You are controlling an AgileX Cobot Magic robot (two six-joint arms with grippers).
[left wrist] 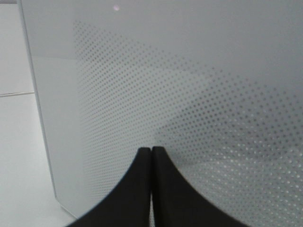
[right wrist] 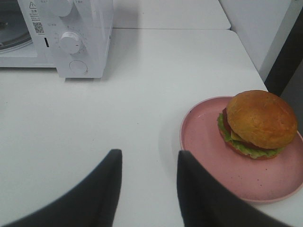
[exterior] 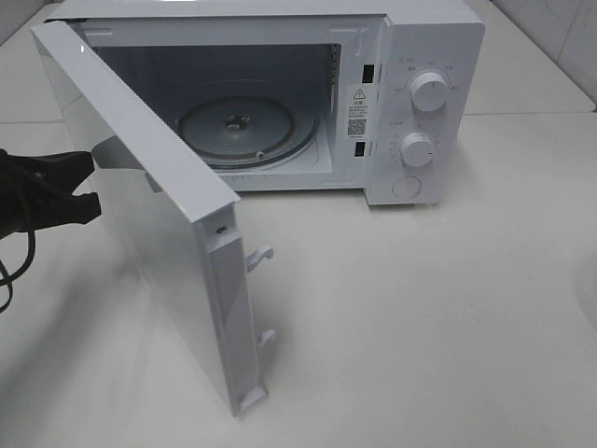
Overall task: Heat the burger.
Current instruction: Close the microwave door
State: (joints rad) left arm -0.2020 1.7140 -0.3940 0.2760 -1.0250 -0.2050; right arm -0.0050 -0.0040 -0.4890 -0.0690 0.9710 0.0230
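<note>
The burger [right wrist: 258,120], a tan-brown bun with green lettuce, sits on a pink plate [right wrist: 203,137] on the white table; it shows only in the right wrist view. My right gripper [right wrist: 149,156] is open and holds nothing, a short way from the plate's rim. The white microwave [exterior: 410,103] stands at the back with its door [exterior: 140,205] swung wide open and a bare glass turntable [exterior: 244,126] inside. My left gripper [exterior: 93,184] is shut, its tips [left wrist: 151,150] right at the door's dotted outer face.
The open door juts far out over the table's left half, its latch hooks [exterior: 261,257] pointing right. Two knobs [exterior: 429,91] and a button sit on the microwave's right panel. White tabletop [exterior: 438,317] spreads in front of the microwave.
</note>
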